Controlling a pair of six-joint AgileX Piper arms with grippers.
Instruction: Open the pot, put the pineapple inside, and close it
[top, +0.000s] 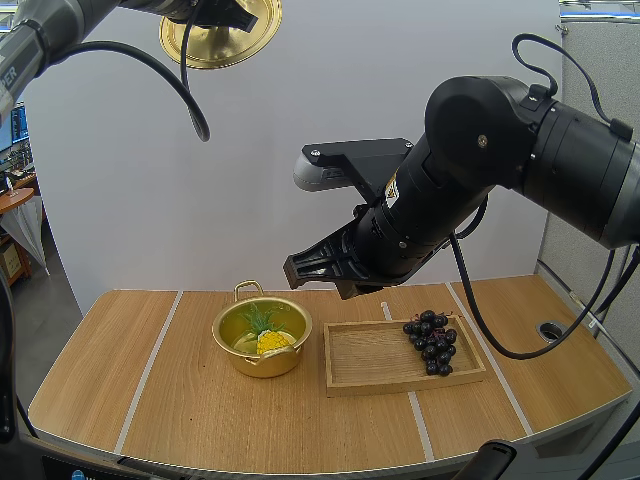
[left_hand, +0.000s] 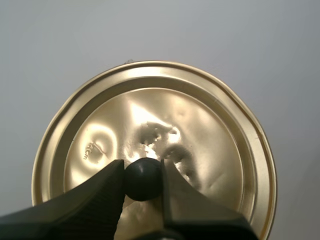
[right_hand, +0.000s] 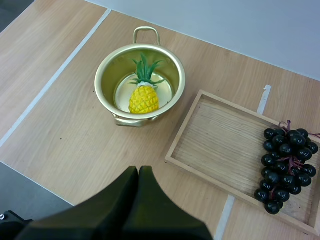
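Black fingers (right_hand: 131, 200) of the right jaws lie pressed together as one wedge, gripping nothing, above the pale wooden worktop (top: 150, 400). Beyond them sits the round gold metal pot with loop handles (right_hand: 104, 70), uncovered. The small yellow toy pineapple with green leaves (right_hand: 143, 97) lies inside it on the bottom (so the loading step looks done). Just beside the pot, to its right, is the shallow rectangular wooden tray (right_hand: 220, 142), with a bunch of dark purple grapes (right_hand: 287, 167) at its right end.

Higher and farther back, the left jaws are clamped on the small black ball knob (left_hand: 143, 178) of the round gold lid (left_hand: 150, 120), one finger on each side. In the high view the lid (top: 222, 35) hangs well above the worktop, up and left of the pot (top: 255, 362).

Closing is the step in hand, I judge. The next move calls for bringing the lid down over the pot, centred on the rim and level, before the left jaws let go. The right arm hangs over the tray near the pot, so it may need to clear the path.
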